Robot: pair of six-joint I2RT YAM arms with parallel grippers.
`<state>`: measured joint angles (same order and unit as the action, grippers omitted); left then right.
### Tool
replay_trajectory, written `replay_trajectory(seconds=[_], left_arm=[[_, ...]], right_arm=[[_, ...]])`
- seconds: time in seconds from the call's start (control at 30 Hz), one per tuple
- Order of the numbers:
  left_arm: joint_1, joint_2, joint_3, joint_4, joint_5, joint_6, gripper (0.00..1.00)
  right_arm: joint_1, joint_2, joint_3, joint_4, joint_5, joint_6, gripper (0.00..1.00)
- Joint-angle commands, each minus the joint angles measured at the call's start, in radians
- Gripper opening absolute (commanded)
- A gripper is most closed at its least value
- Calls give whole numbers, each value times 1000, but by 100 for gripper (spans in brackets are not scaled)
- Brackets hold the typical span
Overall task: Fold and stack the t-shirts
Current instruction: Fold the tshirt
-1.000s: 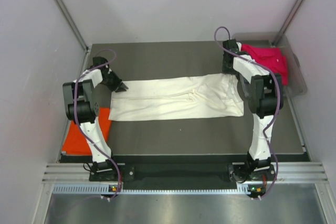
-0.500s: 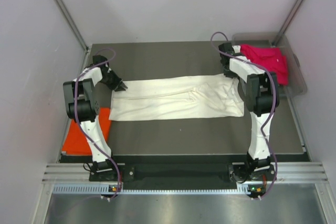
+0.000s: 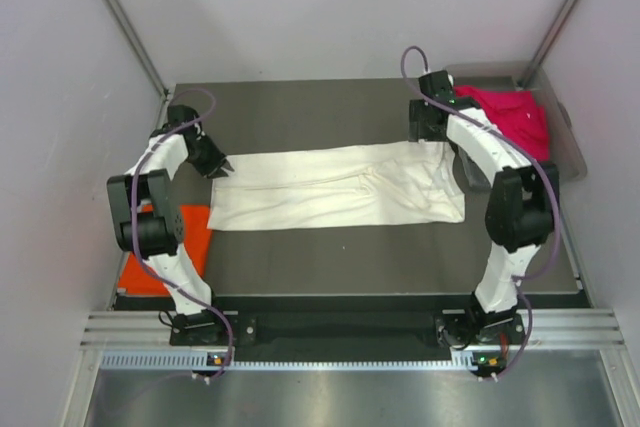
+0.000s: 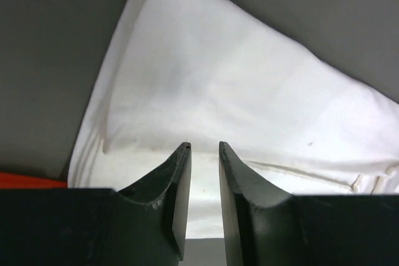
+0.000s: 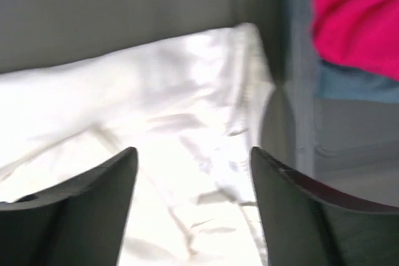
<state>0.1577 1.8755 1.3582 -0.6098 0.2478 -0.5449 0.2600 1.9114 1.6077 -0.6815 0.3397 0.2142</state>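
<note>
Top view, twelve o'clock pointing away from my bases. The cream t-shirt [image 3: 340, 187] lies flat on the worktop [image 3: 330, 257] as a long band, its long axis running nine to three o'clock. My left fingers [image 3: 220, 164] hover at its far nine-o'clock corner with only a narrow gap and no cloth between them. My right fingers [image 3: 424, 130] stand wide and empty over the far three-o'clock corner. The cloth lies toward four o'clock from the left and eight from the right, so each arm is nearest its own end. The orange t-shirt [image 3: 142, 277] rests at eight o'clock and the magenta t-shirt [image 3: 515, 117] at two.
</note>
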Motion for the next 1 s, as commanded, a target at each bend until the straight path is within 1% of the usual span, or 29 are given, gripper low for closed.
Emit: replay_trajectory(seconds=[0.0,0.03,0.07,0.1,0.13,0.17,0.27,0.3,0.4,0.5,0.57,0.67,0.7,0.73,0.83,0.9,0.97], left_arm=[[-26,-137,-88,4,34,8,30],[-43,-163,-100,8,39,10,30],[-50,-173,-116,10,44,13,30],[-58,-180,-137,10,54,14,30],[-64,-194,-148,10,59,16,29],[-67,-199,-159,8,62,16,29],[-67,-220,-182,2,74,19,29],[-67,-223,-186,-2,76,25,29],[-67,-236,-185,-15,74,33,29],[-67,-236,-188,-19,79,36,29],[-66,-230,-188,-19,77,37,29],[-67,-217,-183,-19,80,37,29],[-67,-216,-179,-21,82,39,29],[-67,-213,-177,-19,81,40,29],[-67,-207,-165,-24,76,45,29],[-67,-203,-159,-24,77,43,29],[-67,-203,-156,-24,79,45,29]], right_arm=[[27,-81,-81,94,-305,-45,69],[27,-65,-77,97,-339,-38,64],[27,-27,-68,97,-387,-39,56],[25,-11,-59,106,-436,-42,29],[22,3,-52,128,-465,-45,24],[19,43,-40,126,-505,-50,22],[19,136,40,80,-559,-61,42],[19,153,66,76,-570,-59,51],[21,193,80,85,-588,-56,56],[21,221,89,85,-599,-52,56],[21,225,84,85,-593,-39,54],[24,227,74,88,-584,-30,42],[25,224,69,89,-585,-27,36],[28,222,66,88,-584,-27,35],[36,195,43,92,-568,-26,36],[36,183,31,94,-564,-26,40],[38,170,24,92,-561,-24,39]])
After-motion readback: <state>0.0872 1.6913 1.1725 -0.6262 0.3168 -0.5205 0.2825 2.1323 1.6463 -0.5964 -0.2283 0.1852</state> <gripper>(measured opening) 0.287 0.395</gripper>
